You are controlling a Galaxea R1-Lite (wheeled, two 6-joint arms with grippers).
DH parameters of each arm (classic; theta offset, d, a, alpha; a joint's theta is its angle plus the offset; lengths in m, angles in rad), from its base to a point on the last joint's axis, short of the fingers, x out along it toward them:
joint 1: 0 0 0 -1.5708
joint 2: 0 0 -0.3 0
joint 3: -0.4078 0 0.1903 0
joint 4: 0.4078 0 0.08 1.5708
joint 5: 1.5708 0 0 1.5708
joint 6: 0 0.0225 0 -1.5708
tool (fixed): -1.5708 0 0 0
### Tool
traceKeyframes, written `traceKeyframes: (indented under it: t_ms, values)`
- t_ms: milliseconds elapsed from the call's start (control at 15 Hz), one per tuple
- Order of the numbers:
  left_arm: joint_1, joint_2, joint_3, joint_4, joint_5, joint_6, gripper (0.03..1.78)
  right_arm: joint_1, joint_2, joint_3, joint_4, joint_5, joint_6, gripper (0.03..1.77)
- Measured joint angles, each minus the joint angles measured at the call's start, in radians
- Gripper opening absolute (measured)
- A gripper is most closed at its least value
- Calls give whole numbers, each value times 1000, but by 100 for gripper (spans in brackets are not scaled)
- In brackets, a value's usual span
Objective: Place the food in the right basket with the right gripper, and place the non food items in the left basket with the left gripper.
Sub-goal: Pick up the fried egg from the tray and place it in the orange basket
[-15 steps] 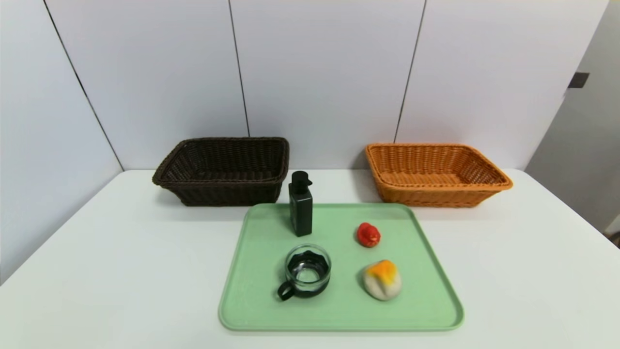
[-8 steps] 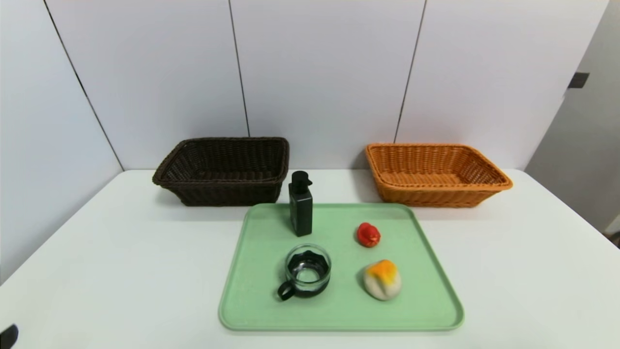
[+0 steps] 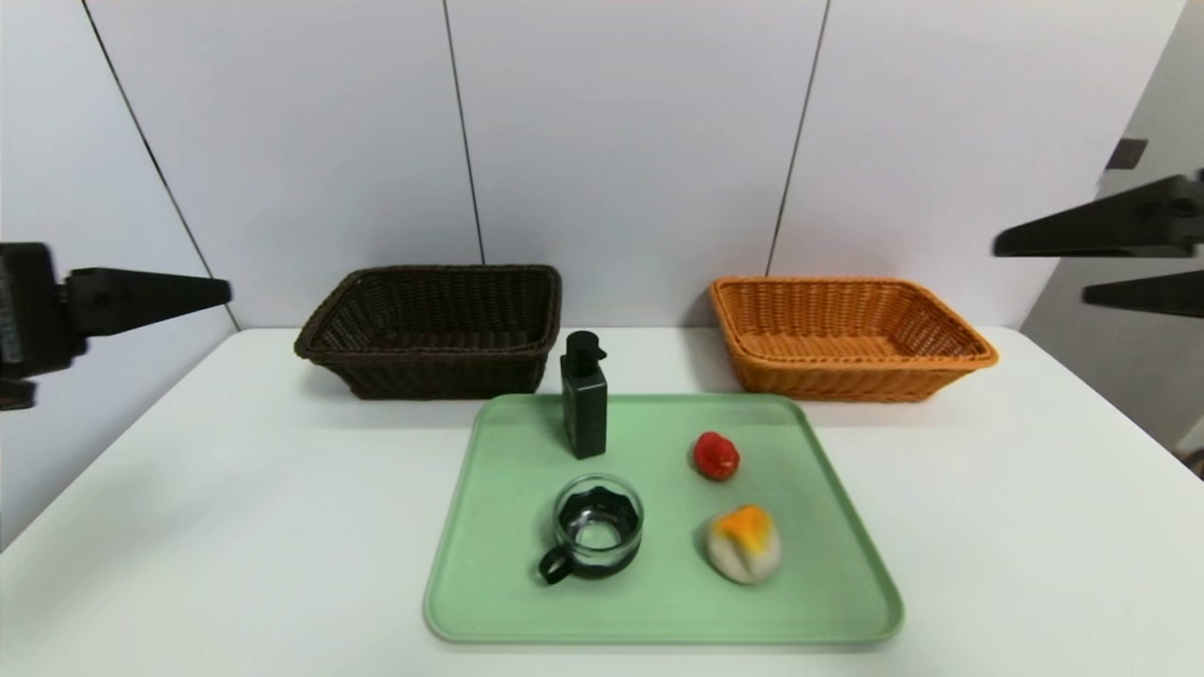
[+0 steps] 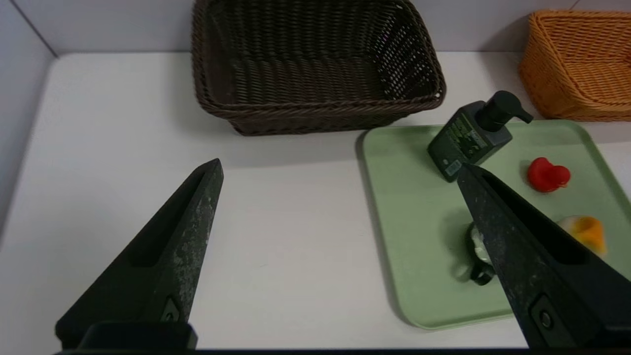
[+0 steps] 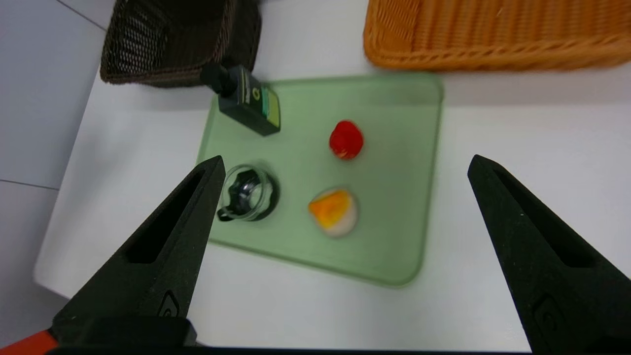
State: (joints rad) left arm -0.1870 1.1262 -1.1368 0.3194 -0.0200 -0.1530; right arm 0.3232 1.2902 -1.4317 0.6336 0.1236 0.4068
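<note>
A: Four items are carried on the pale green rectangular plastic tray (image 3: 847, 574) in the middle of the white surface (image 3: 235, 527). On its left half, a black square pump bottle (image 3: 584, 400) is stood upright at the far edge, and a clear glass mug with a black handle (image 3: 595, 533) is set nearer.

B: And the food?

A: On the right half, a small red fruit-like piece (image 3: 716, 456) is seen farther back, with a white bun topped in orange (image 3: 743, 543) near it, closer to the front. None of the four are touching.

B: Where are the baskets placed?

A: A dark brown woven wicker basket (image 3: 376, 362) is seen at the far left, just behind the tray's left corner; an orange woven wicker basket (image 3: 903, 381) sits at the far right. Nothing is seen inside either.

B: The claws?

A: The left claw (image 4: 340, 170) is held raised at the left edge of the scene, well apart from the tray, its fingers spread wide with nothing between them. The right claw (image 5: 345, 165) is held high at the right, away from the tray, fingers likewise wide apart and gripping nothing.
</note>
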Motion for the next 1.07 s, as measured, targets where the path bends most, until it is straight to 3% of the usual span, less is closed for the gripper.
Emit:
traceKeyframes:
  t_ms: [200,333,533,800,1067]
  values:
    - [-119,154,-63,33,57,-126,169,116,220,-168,190,-16,183,170]
    - [-148,224,-66,29,86,-117,169,168,335,-248,319,-20,240,170]
    - [-194,302,-40,6,190,-109,169,215,451,-309,426,-9,292,170]
    - [-272,362,-15,3,167,-151,169,246,563,-338,436,-10,296,170]
    - [-329,384,-1,8,54,-212,169,261,636,-349,446,-15,296,171]
